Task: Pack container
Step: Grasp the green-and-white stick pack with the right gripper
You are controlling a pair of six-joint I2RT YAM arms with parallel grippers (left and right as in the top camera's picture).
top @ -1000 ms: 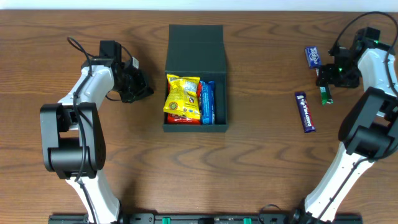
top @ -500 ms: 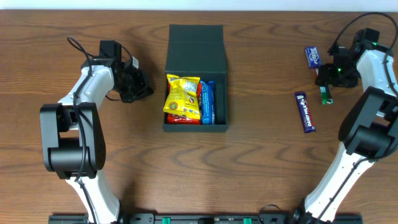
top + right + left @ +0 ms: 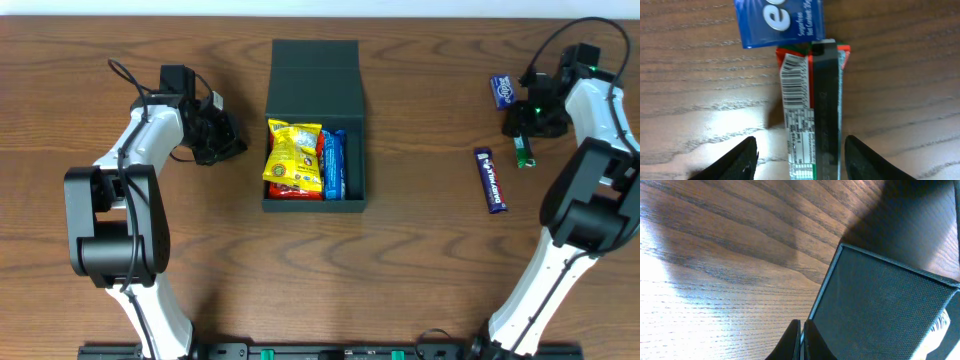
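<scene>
The container (image 3: 313, 70), a dark teal-green box with its flap lid open to the back, stands mid-table and holds a yellow snack bag (image 3: 293, 156) and a blue packet (image 3: 333, 164). Its side also shows in the left wrist view (image 3: 885, 310). My left gripper (image 3: 232, 143) is shut and empty, left of the box; its fingertips (image 3: 801, 342) are pressed together. My right gripper (image 3: 522, 128) is open at the far right, its fingers either side (image 3: 800, 155) of a red-and-green snack bar (image 3: 812, 107), also seen from overhead (image 3: 521, 151).
A blue packet (image 3: 502, 91) lies just beyond the bar, touching its far end in the right wrist view (image 3: 781, 20). A purple chocolate bar (image 3: 490, 179) lies nearer the front on the right. Wood table all round.
My right gripper has shifted slightly back and left, over the red-and-green bar. The left arm and the box have not moved.
</scene>
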